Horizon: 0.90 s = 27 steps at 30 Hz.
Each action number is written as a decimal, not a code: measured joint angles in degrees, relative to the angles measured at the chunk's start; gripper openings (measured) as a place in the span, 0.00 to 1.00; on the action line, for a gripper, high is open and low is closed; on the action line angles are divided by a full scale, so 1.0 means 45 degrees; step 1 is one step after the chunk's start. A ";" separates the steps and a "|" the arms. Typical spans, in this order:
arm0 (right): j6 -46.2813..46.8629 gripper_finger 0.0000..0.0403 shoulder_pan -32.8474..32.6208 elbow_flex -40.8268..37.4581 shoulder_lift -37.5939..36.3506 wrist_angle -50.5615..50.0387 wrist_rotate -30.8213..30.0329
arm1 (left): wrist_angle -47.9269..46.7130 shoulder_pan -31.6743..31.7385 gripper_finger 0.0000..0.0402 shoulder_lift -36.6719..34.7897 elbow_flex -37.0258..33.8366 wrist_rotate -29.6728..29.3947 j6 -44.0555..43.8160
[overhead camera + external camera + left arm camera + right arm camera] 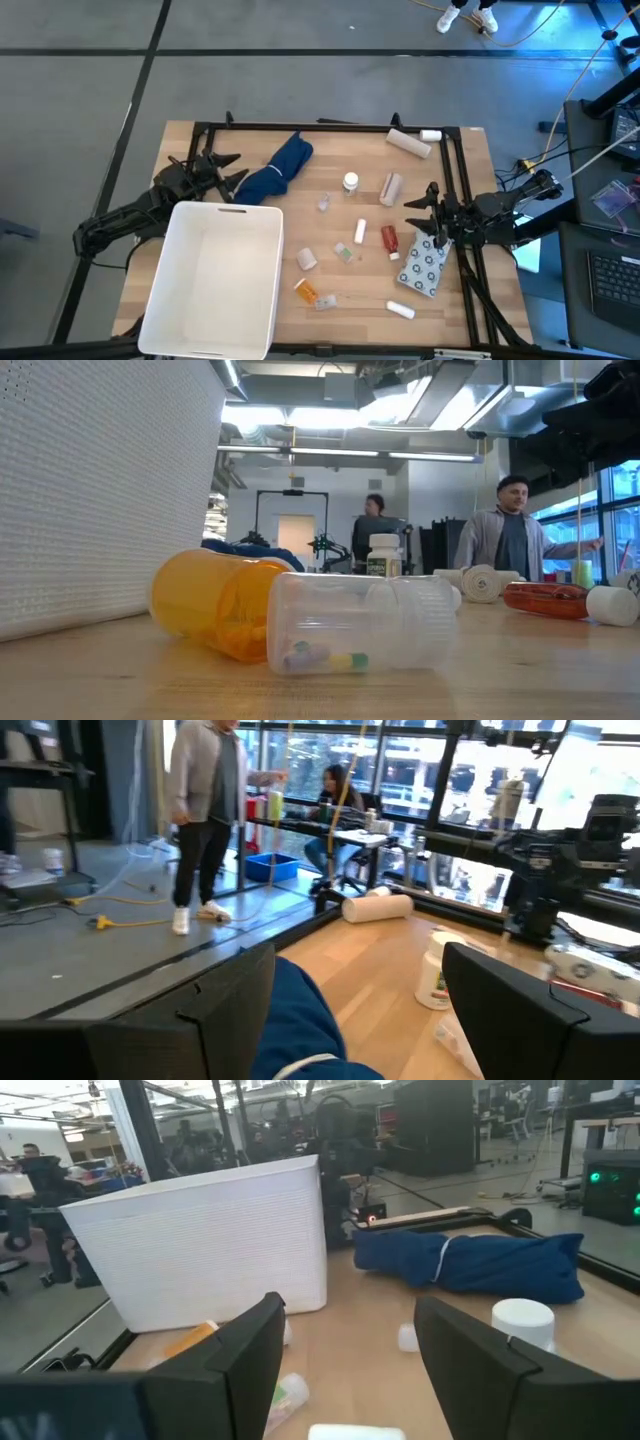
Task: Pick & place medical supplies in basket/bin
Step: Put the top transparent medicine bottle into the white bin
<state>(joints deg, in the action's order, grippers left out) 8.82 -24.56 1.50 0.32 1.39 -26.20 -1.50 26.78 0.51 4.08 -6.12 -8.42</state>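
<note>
Cloth of blue [278,168], lying crumpled at upper centre-left of the tabletop [340,290] just beside the left gripper [226,168], whose fingers stand apart, looks soft, light and floppy, best pinched at a raised fold mid-bundle.

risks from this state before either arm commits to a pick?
1. Small bottles lie on their sides; the orange pill bottle and the clear vial touch, so a pick may roll or drag both.
2. Left gripper, open, sits beside the blue cloth, near the bin rim: snag or bump risk.
</note>
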 joint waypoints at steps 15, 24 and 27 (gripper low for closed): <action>0.0967 0.56 0.0000 0.0000 0.0000 0.0013 -0.0074 | 0.0005 -0.0003 0.70 0.0004 0.0000 -0.0066 -0.0609; 0.0883 0.56 0.0005 0.0000 0.0000 0.0039 -0.0625 | 0.0005 0.0000 0.70 0.0001 0.0000 -0.0051 -0.0626; 0.0878 0.56 0.0005 0.0000 0.0000 0.0039 -0.0627 | 0.0005 -0.0004 0.70 0.0000 0.0000 -0.0046 -0.0627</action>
<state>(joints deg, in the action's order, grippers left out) 12.77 -24.53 1.50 0.32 1.56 -29.02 -1.48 26.76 0.51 4.08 -6.33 -11.25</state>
